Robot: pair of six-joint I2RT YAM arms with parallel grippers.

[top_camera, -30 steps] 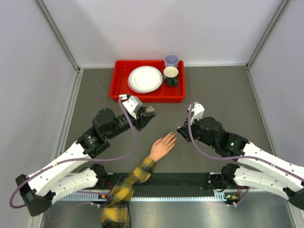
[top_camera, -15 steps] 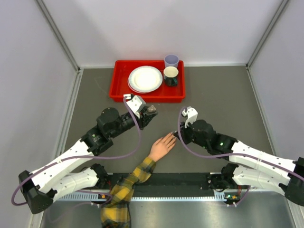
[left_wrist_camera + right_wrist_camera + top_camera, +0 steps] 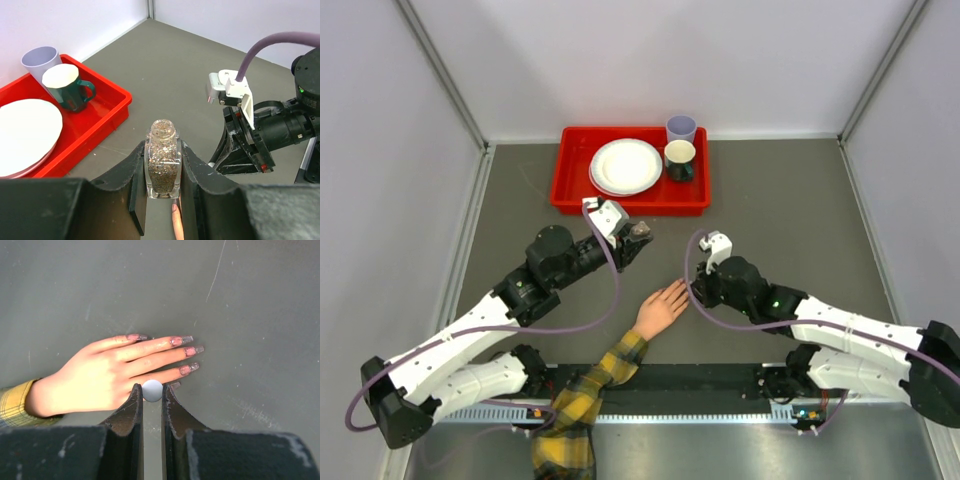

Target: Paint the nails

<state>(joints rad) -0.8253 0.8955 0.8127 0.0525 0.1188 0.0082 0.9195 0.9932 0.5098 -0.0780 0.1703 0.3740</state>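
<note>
Peach-coloured plastic hand (image 3: 660, 308) flat on the grey worktop (image 3: 780, 200) in the top view, palm down, plaid sleeve (image 3: 588, 385) running back to the near edge. Long axis slanted: wrist near and left, nails (image 3: 684, 287) far and right. Clearly the nearer of the two arms: right gripper (image 3: 696, 290), just beside those fingertips. Well apart from the hand, back toward the red tray (image 3: 565, 195): left gripper (image 3: 638, 237), raised and clenched on a small glass bottle (image 3: 640, 231).

From the left wrist: bottle upright between the two jaws, full of glitter, neck open, no cap on it. Below it only one peach fingertip visible. Across the gap, to the right, the right gripper pointing down at the worktop. Far left in the tray, a plate (image 3: 25, 130) and two cups (image 3: 65, 85), not involved.

From the right wrist: jaws almost closed, pinching a small white round knob (image 3: 152, 390), probably the top of the brush. Bristles hidden under it, so impossible to say whether touching anything. Five nails fanned toward the right, pink with greyish tips. Knob right over the lowest finger in the picture, its nail just beyond the right jaw. Other nails farther up the picture, side by side. Judged need for the coming move: keep the brush low, slide a little to the right along this finger onto its nail, then across to the neighbours.
</note>
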